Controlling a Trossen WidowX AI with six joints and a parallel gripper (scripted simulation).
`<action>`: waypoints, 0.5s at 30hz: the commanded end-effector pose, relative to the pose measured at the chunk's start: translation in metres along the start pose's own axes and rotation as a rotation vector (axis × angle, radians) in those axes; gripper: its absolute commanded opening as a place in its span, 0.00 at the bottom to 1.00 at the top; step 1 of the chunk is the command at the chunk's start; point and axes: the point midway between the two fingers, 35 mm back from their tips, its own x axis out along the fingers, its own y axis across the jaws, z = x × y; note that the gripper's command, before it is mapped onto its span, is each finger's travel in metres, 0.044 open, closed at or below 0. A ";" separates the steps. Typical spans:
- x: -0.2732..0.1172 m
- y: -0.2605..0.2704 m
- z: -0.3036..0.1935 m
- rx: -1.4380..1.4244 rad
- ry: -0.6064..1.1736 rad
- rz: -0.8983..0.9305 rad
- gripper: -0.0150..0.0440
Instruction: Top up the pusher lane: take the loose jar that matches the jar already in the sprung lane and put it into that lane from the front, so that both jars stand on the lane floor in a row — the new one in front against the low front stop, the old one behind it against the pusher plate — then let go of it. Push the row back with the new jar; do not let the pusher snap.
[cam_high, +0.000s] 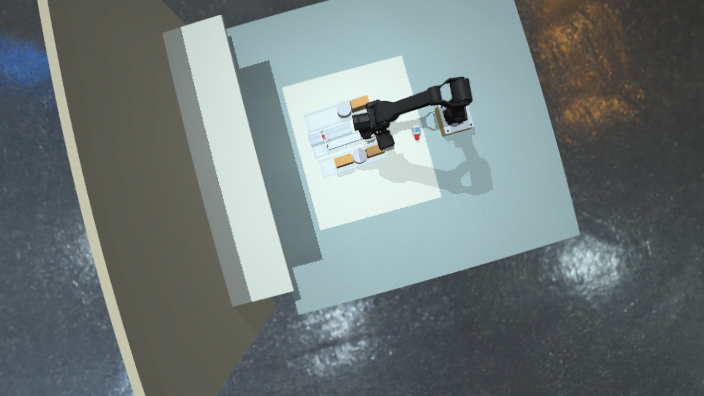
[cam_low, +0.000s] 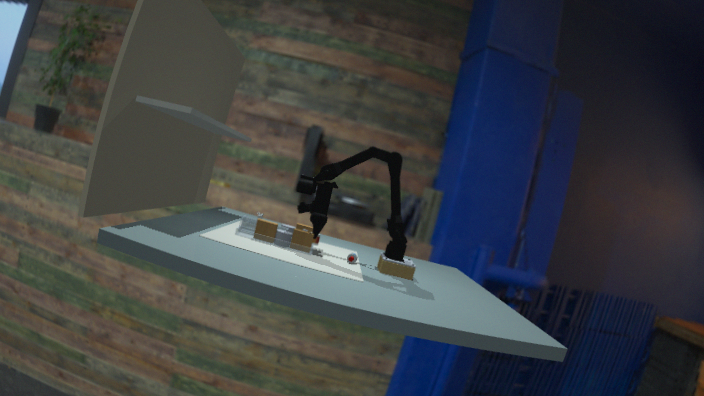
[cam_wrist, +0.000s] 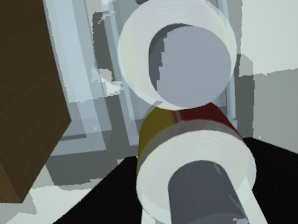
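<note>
My gripper (cam_high: 370, 138) (cam_low: 316, 237) (cam_wrist: 190, 158) points down at the front of the clear sprung lane (cam_high: 344, 143). It is shut on a jar (cam_wrist: 150, 134) with a yellow and red body and a pale round lid with a grey knob. The lane jar (cam_wrist: 190, 65), with a pale rim and grey top, stands directly behind the held jar. In the wrist view their outlines meet; whether they touch is unclear. The held jar hides the low front stop, and its base is hidden. The pusher plate cannot be made out. Another jar (cam_high: 416, 132) (cam_low: 352, 258), with red and blue showing, lies in front of the lanes.
Side lanes flank the sprung lane, with wooden blocks (cam_high: 359, 103) (cam_high: 343, 160) (cam_low: 265, 230) and grey round-topped items (cam_high: 344, 109) (cam_high: 360, 155). A wooden block (cam_wrist: 30, 90) stands close on the left in the wrist view. A raised shelf (cam_high: 240, 175) (cam_low: 192, 116) is behind the lanes.
</note>
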 end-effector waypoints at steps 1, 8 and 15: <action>-0.006 -0.001 0.012 0.002 -0.037 -0.002 0.25; -0.007 -0.001 0.015 0.002 -0.038 -0.002 0.25; -0.007 -0.001 0.018 0.002 -0.038 -0.002 0.25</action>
